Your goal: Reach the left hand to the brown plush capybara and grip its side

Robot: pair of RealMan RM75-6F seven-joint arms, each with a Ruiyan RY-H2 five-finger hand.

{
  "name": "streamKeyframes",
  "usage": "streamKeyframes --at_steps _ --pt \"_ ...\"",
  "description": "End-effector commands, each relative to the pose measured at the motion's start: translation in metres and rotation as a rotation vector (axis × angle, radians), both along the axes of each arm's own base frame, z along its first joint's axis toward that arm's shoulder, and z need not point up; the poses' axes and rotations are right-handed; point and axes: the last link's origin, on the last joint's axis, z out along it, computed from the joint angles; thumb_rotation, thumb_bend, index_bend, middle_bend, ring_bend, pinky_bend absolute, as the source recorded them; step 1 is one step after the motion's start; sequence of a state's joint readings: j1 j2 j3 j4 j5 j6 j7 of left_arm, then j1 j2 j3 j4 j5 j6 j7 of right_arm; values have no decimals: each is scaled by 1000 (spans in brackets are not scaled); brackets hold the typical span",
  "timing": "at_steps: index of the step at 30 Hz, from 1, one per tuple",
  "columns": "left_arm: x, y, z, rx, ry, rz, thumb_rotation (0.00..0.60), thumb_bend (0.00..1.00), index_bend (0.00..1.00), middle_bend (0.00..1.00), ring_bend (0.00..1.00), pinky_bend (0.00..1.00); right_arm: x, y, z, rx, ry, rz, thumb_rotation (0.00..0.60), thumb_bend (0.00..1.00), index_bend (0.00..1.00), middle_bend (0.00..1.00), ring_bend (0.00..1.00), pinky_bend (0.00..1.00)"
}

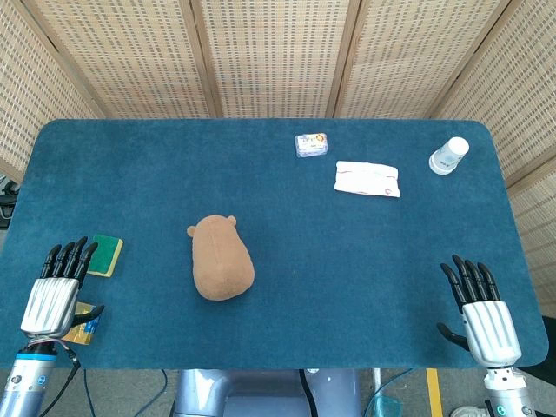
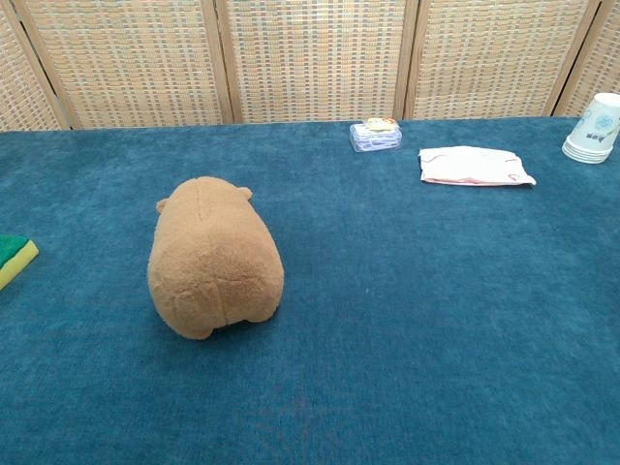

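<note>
A: Left hand (image 1: 55,300) at near-left table (image 1: 347,287) corner, fingers spread, empty. Right hand (image 1: 483,314) likewise, near-right corner.
B: Capybara (image 1: 221,257) mid-left, bare cloth around. Sponge (image 1: 106,254) near left edge, beside the left hand.

Both hands, left (image 1: 54,300) and right (image 1: 489,328), have ribbed silver backs and black fingers (image 1: 68,258).

To the right of the left hand's (image 1: 54,295) glossy black fingers (image 1: 71,259), the capybara (image 1: 221,258) is matt brown plush on blue felt-like table (image 1: 347,287) cloth.
</note>
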State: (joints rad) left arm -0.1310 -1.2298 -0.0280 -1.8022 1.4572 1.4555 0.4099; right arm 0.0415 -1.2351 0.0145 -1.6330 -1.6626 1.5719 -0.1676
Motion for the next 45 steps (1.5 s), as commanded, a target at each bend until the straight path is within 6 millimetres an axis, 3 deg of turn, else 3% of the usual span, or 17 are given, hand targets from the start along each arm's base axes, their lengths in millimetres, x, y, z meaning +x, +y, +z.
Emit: streamKeyframes --at_steps 1,31,35,38,45 --pt "0 0 0 -2 1 1 600 68 0 0 0 0 0 0 -2 5 4 1 600 110 0 0 0 0" --pt "2 9 -3 -14 -42 1 600 73 0 0 0 0 -3 -3 -3 9 2 -12 600 109 0 0 0 0" --pt "5 22 -2 -18 -64 8 600 78 0 0 0 0 -5 -5 -4 7 5 -21 600 109 0 0 0 0" --pt "8 38 1 -27 -79 28 600 161 14 0 0 0 -6 -7 -4 6 6 -25 600 109 0 0 0 0" --pt "27 96 13 -104 -189 124 600 259 212 0 0 0 -9 -13 -6 3 18 -48 600 109 0 0 0 0"
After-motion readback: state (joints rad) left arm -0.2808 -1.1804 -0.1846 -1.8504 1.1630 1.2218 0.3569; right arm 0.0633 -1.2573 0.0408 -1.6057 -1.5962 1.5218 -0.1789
